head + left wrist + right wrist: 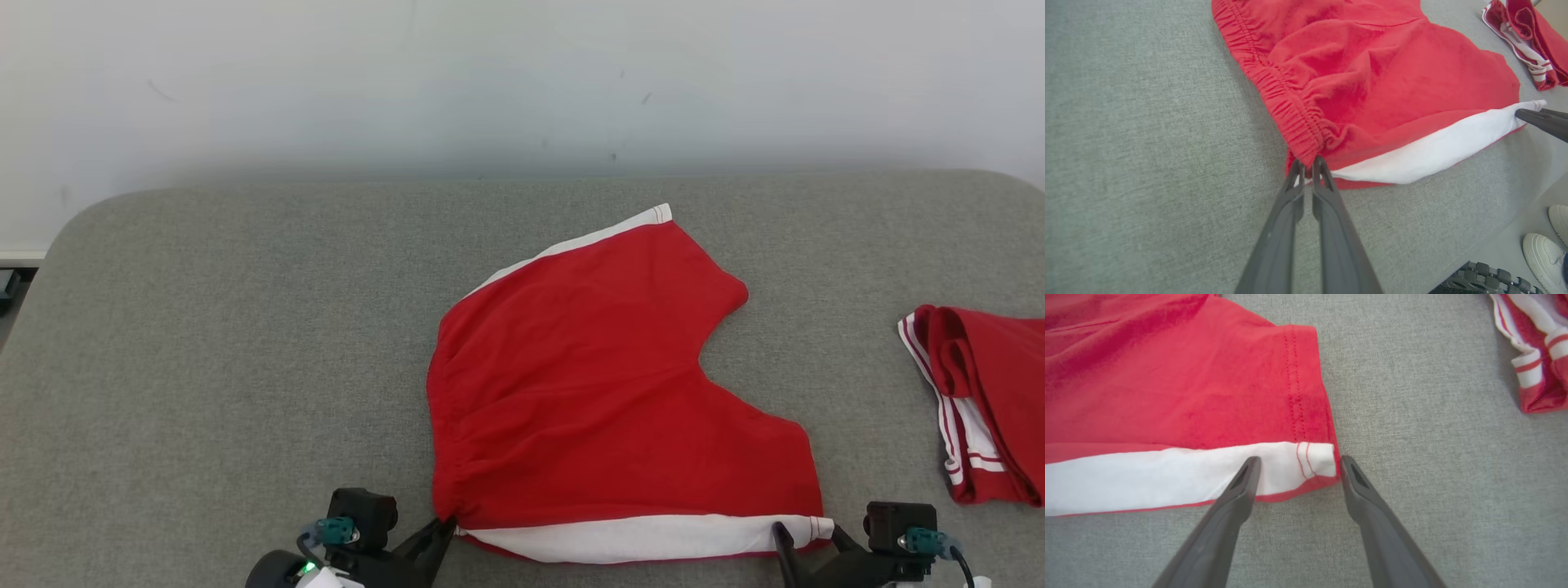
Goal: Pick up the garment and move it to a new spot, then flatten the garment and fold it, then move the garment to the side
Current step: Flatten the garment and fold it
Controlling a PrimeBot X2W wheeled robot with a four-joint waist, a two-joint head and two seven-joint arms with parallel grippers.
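Grey fabric-covered table (204,367), white wall (490,82) behind. Red shorts (588,376) lie spread roughly flat at the middle of the table. Their gathered waistband (1286,102) is on the robot's left and both legs point right. A white side stripe (637,539) runs along the near edge.

Left gripper (1308,163): fingers drawn almost together, pinching the near corner of the waistband, where the stripe begins.

Right gripper (1298,463): fingers spread wide, low at the near hem corner. One tip rests over the white stripe, the other just off the cloth on bare table. It grips nothing.

Second red garment (988,400) with white stripes sits bunched at the table's right edge, well apart from the shorts. A person's white shoes (1541,253) show on the floor past the table edge in the left wrist view.
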